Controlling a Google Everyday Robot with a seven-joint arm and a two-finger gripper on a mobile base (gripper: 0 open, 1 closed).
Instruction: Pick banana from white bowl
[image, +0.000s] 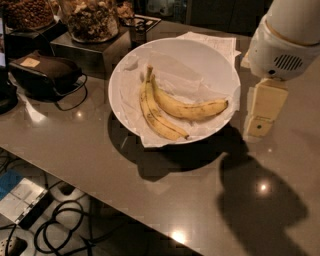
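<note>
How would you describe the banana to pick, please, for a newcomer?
On the table sits a white bowl, the tool beside its right rim. Of the two inside, yours is the thicker curved banana nearer the tool, not the slimmer streaked banana.

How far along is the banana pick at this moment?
Done: nothing yet; the banana lies in the white bowl, untouched. In hand: the tool hangs beside the white bowl, at picture right, above the table. Left: reach in, grasp, lift.

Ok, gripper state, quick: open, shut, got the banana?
Gripper: just right of the white bowl; fully open; not holding the banana, which lies in the bowl.
</note>
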